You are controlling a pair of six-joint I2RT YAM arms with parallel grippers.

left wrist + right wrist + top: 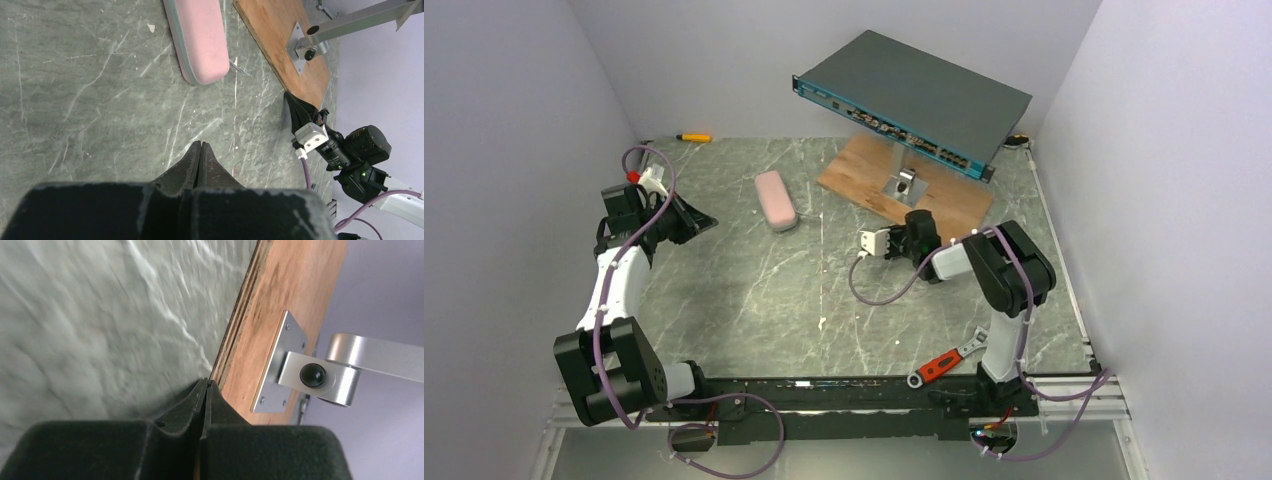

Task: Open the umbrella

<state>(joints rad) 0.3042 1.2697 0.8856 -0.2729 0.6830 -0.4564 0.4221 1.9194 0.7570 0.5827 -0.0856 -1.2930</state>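
The umbrella (pixel 775 200) lies folded shut on the grey marble table, a pale pink flat oblong with a grey edge; no shaft or handle shows. It also shows at the top of the left wrist view (pixel 199 40). My left gripper (pixel 700 222) is shut and empty, left of the umbrella and apart from it; its tips (pixel 201 145) hover over bare table. My right gripper (pixel 917 216) is shut and empty, right of the umbrella, with its tips (pixel 206 381) at the near edge of the wooden board (pixel 290 285).
A dark teal flat box (pixel 914 95) sits tilted on a metal stand (pixel 900 175) bolted to the wooden board (pixel 954 205) at the back right. A yellow cutter (pixel 692 137) lies at the back left. A red-handled wrench (pixel 944 362) lies front right. Walls close three sides.
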